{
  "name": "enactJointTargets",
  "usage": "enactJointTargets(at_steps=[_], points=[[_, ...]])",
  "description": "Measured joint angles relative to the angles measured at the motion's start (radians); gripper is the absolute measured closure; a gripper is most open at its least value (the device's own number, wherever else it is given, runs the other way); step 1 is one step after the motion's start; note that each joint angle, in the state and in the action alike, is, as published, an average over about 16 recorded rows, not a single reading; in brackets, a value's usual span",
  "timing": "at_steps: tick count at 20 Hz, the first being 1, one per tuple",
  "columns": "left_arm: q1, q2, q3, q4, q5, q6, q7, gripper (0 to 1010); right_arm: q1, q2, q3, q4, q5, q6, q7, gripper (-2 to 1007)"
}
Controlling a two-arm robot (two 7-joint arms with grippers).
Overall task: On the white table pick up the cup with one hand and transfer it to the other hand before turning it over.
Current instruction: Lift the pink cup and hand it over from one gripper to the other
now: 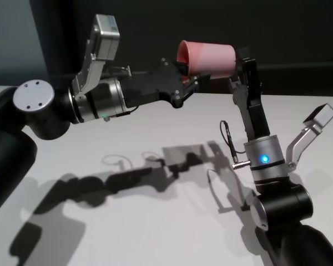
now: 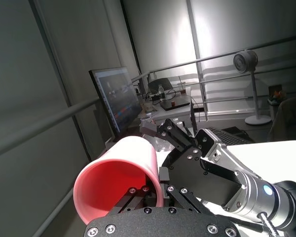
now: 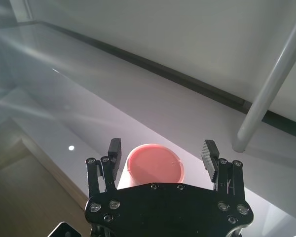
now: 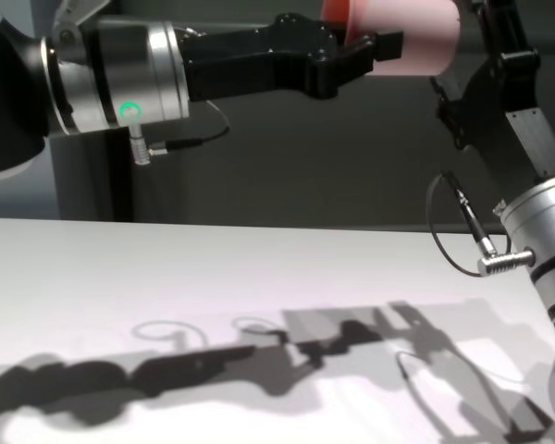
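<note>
Cup point(image 1: 206, 57) held on its side high above the worktop point(image 1: 155, 221), left tool point(image 1: 190, 80) clamped on its rim. Right tool point(image 3: 163, 160) open, fingers straddling the base. Close right squarely before left releases.

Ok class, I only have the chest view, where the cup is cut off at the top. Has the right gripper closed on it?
Observer: No. The right wrist view shows the right gripper with jaws open either side of the cup base, with a gap on both sides.
Operator: How does the left one hold it?
Observer: The left gripper is shut on the rim, one jaw inside the mouth, one outside.
Operator: Which way does the mouth face?
Observer: Sideways, toward the robot's left; the cup lies roughly level.
</note>
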Motion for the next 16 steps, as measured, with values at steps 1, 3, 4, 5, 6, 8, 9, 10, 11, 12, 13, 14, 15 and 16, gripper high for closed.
enactJointTargets(at_steps=[1, 3, 4, 5, 6, 8, 9, 10, 11, 12, 13, 14, 15, 16], points=[[0.0, 0.0, 0.0, 0.0, 0.0, 0.0, 0.0, 964, 0.001, 0.0, -0.003, 0.003, 0.002, 0.001, 0.003, 3], [0.0, 0.0, 0.0, 0.0, 0.0, 0.0, 0.0, 964, 0.004, 0.0, -0.009, 0.009, 0.007, 0.002, 0.009, 3], [0.0, 0.0, 0.0, 0.0, 0.0, 0.0, 0.0, 964, 0.005, 0.0, -0.012, 0.011, 0.009, 0.002, 0.012, 3], [0.0, 0.0, 0.0, 0.0, 0.0, 0.0, 0.0, 964, 0.007, 0.0, -0.015, 0.014, 0.011, 0.003, 0.014, 3], [0.0, 0.0, 0.0, 0.0, 0.0, 0.0, 0.0, 964, 0.008, -0.001, -0.019, 0.016, 0.013, 0.003, 0.016, 3], [0.0, 0.0, 0.0, 0.0, 0.0, 0.0, 0.0, 964, 0.01, -0.001, -0.026, 0.02, 0.016, 0.004, 0.02, 3], [0.0, 0.0, 0.0, 0.0, 0.0, 0.0, 0.0, 964, 0.011, -0.001, -0.029, 0.021, 0.017, 0.005, 0.022, 3], [0.0, 0.0, 0.0, 0.0, 0.0, 0.0, 0.0, 964, 0.011, -0.001, -0.032, 0.023, 0.018, 0.005, 0.023, 3], [0.0, 0.0, 0.0, 0.0, 0.0, 0.0, 0.0, 964, 0.012, -0.001, -0.036, 0.024, 0.02, 0.005, 0.024, 3], [0.0, 0.0, 0.0, 0.0, 0.0, 0.0, 0.0, 964, 0.013, -0.001, -0.039, 0.025, 0.021, 0.005, 0.025, 3], [0.0, 0.0, 0.0, 0.0, 0.0, 0.0, 0.0, 964, 0.014, -0.001, -0.042, 0.025, 0.022, 0.004, 0.026, 3], [0.0, 0.0, 0.0, 0.0, 0.0, 0.0, 0.0, 963, 0.014, -0.001, -0.045, 0.026, 0.023, 0.004, 0.027, 3], [0.0, 0.0, 0.0, 0.0, 0.0, 0.0, 0.0, 963, 0.015, 0.0, -0.048, 0.026, 0.023, 0.003, 0.028, 3], [0.0, 0.0, 0.0, 0.0, 0.0, 0.0, 0.0, 964, 0.015, 0.0, -0.051, 0.026, 0.024, 0.003, 0.029, 3]])
